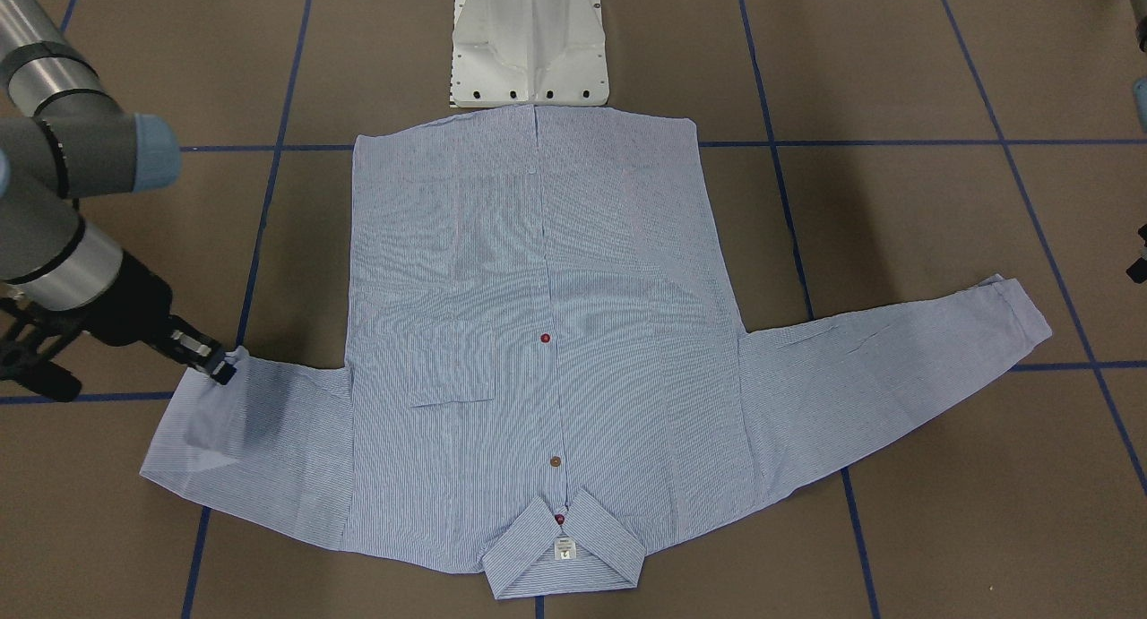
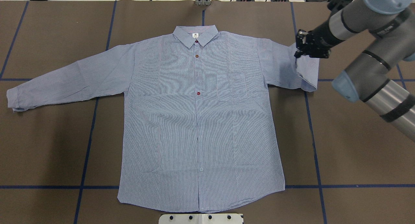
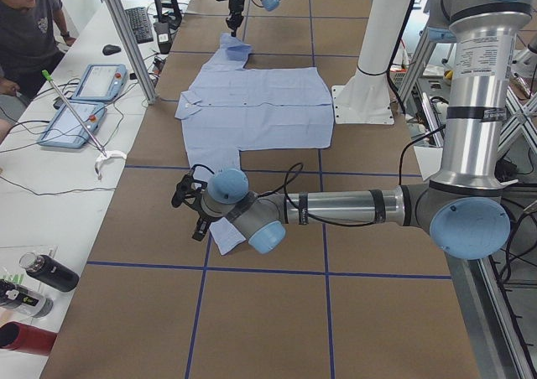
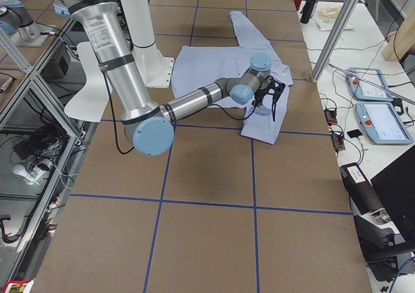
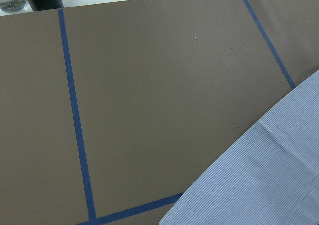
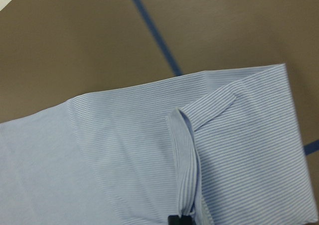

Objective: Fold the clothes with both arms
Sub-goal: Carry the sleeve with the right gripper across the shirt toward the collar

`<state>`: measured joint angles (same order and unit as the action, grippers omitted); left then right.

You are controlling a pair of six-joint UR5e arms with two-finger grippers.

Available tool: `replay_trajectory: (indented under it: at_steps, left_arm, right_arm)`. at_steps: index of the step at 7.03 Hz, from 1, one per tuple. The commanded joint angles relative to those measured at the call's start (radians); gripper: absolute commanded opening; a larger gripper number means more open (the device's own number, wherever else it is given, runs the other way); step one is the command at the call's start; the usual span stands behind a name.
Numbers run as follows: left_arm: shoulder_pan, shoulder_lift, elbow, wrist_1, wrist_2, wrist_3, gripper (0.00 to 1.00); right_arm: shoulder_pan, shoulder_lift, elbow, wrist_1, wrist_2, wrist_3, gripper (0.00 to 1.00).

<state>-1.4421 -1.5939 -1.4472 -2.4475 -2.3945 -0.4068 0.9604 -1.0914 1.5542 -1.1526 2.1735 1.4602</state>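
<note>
Blue-striped shirt (image 2: 194, 120) flat on table (image 2: 356, 152), right hand (image 2: 297, 53) pinching folded-back cuff (image 6: 182, 135)

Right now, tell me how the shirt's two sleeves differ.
By the robot's own sides: the left-side sleeve lies stretched out full length, while the right-side sleeve is doubled back on itself and looks shorter. The left-side sleeve lies flat with no gripper on it, whereas the right gripper pinches the right-side sleeve at its cuff end. Both show the same fine blue-and-white stripe.
</note>
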Motion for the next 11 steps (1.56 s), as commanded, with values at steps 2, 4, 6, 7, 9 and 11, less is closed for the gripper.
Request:
replay_trajectory:
  at_steps: [2,4,6,7,9,11]
  left_arm:
    - [-0.001,0.005,-0.002,0.002,-0.060,-0.062,1.00]
    - [-0.001,0.018,-0.028,-0.001,-0.060,-0.073,1.00]
    - [-0.001,0.045,-0.070,-0.001,-0.058,-0.075,1.00]
    - [-0.001,0.049,-0.070,-0.001,-0.055,-0.075,1.00]
    - [-0.001,0.049,-0.070,-0.001,-0.055,-0.073,1.00]
    - [-0.001,0.049,-0.071,-0.001,-0.057,-0.075,1.00]
  right_arm:
    - [-0.194,0.299,-0.087,-0.073,-0.228,-0.001,0.00]
    - [-0.276,0.483,-0.265,-0.059,-0.331,0.012,0.00]
    - [-0.327,0.599,-0.405,0.029,-0.400,0.012,0.00]
    - [-0.348,0.614,-0.426,0.045,-0.437,0.014,0.00]
    - [-0.353,0.645,-0.466,0.047,-0.452,0.014,0.00]
    - [-0.353,0.660,-0.486,0.047,-0.454,0.014,0.00]
